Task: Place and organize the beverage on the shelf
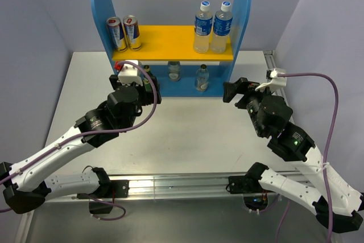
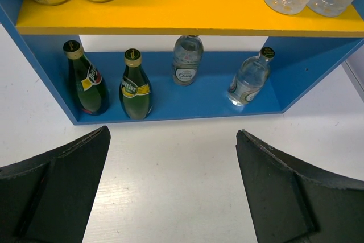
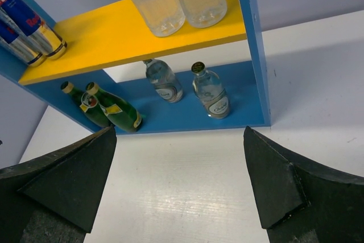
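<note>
The shelf (image 1: pixel 170 41) stands at the back of the table. Two clear plastic bottles with blue labels (image 1: pixel 203 27) (image 1: pixel 222 25) stand upright on the right of its yellow board (image 2: pixel 170 15). On the blue lower level, two dark green glass bottles (image 2: pixel 86 83) (image 2: pixel 135 89) stand at the left and two short clear bottles (image 2: pixel 186 61) (image 2: pixel 249 78) in the middle and right. My left gripper (image 2: pixel 173 131) hovers open before the lower left part. My right gripper (image 3: pixel 180 129) is open, facing the shelf (image 3: pixel 114 38) from the right front. Neither holds anything.
Two slim drink cans (image 1: pixel 116 33) (image 1: pixel 132 31) stand on the left of the yellow board. Grey walls close in the white table (image 1: pixel 187 135) on the left, back and right. A metal rail (image 1: pixel 176 183) runs along the near edge by the arm bases.
</note>
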